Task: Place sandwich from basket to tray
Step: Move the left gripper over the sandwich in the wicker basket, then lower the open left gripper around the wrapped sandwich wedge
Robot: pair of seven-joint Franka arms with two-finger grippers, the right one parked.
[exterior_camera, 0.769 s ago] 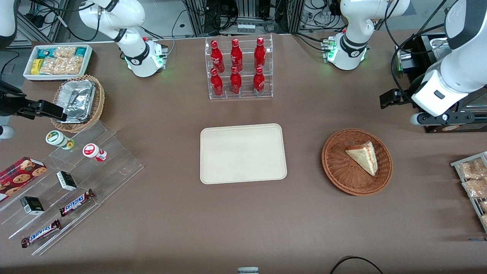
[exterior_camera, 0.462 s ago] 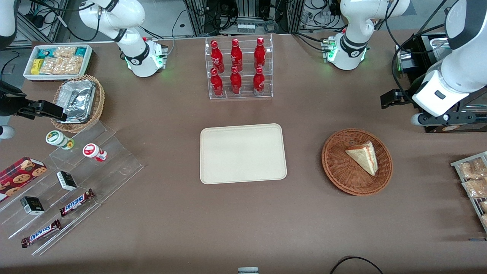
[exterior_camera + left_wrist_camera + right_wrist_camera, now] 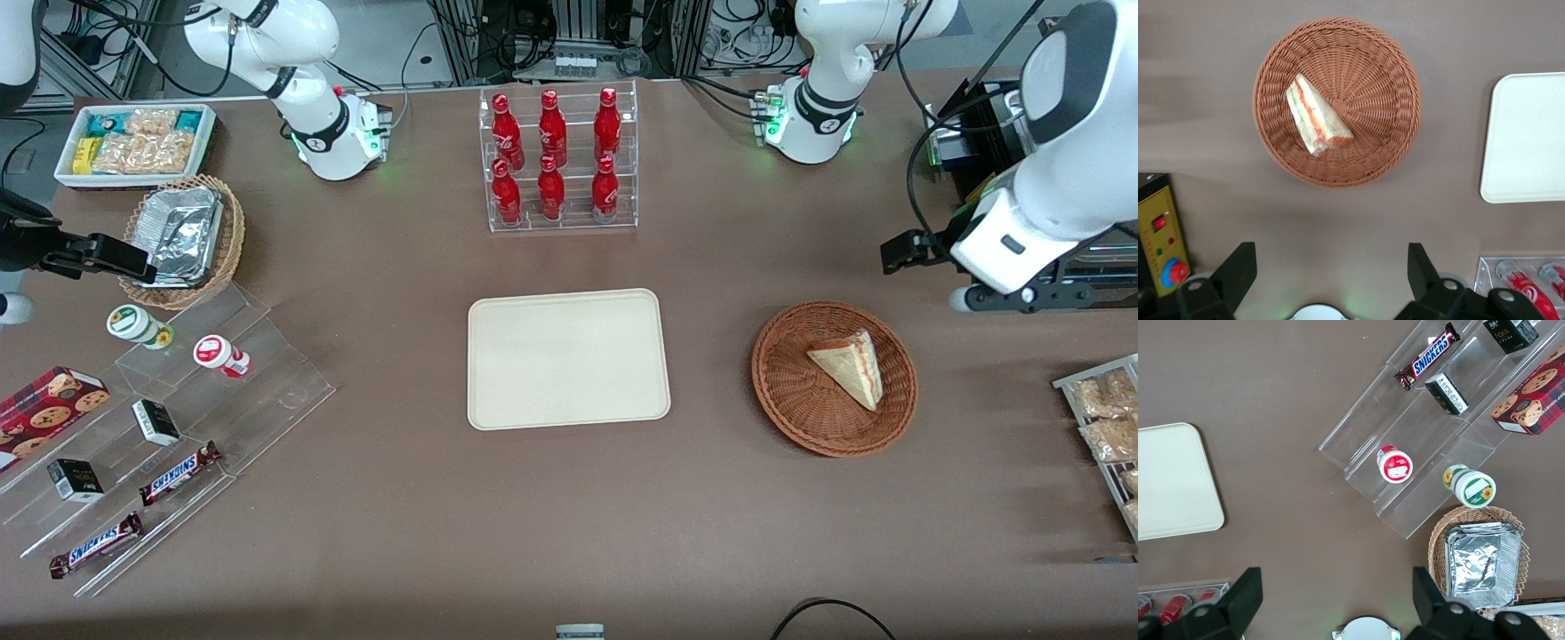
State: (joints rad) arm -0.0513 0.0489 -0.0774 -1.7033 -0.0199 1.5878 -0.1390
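Since the earlier frames my left arm has swung a little toward the table's middle and the gripper point(image 3: 1328, 273) now hangs high, farther from the front camera than the basket point(image 3: 834, 378) and well apart from it; nothing else has shifted. Its fingers point(image 3: 1238, 268) stand spread wide with nothing between them. I judge this the approach step: the sandwich point(image 3: 849, 366) lies in the basket, tilted against the weave with its red and green cut edge showing in the wrist view, and the tray point(image 3: 568, 358) sits bare toward the table's middle. Next I need to bring the gripper over the wedge, turn it so the fingers straddle the two flat bread faces, then come down without catching the raised wicker rim. Room looks generous: bare brown table lies between basket and tray, so the carry across is open. What I would watch are the bottle rack point(image 3: 557, 160), farther from the front camera than the tray, and the packets point(image 3: 1107, 418) at the working arm's end.
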